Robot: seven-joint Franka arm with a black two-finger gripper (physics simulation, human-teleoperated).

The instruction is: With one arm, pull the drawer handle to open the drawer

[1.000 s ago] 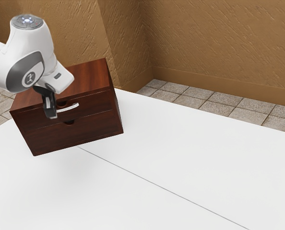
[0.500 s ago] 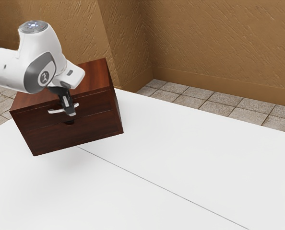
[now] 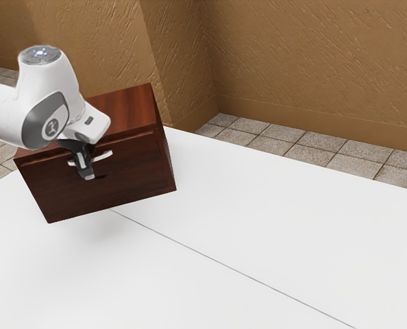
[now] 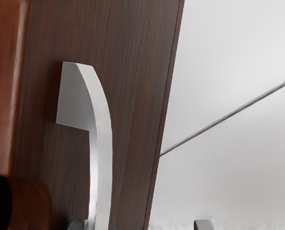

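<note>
One cabinet point(image 3: 125, 106) at table point(image 3: 258, 226) corner, exterior view's left. Gripper point(image 3: 83, 166) at top drawer point(image 3: 131, 146) handle point(image 3: 102, 155), jaws spread astride it, no pinch. Drawer looks shut; grasp and pull remain.

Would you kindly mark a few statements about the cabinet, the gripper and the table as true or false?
1. The wooden drawer cabinet stands on a green table. False: the table is white.
2. The gripper is at the upper drawer's handle. True.
3. That handle is black. False: it is silver-grey.
4. A thin dark line crosses the table. True.
</note>
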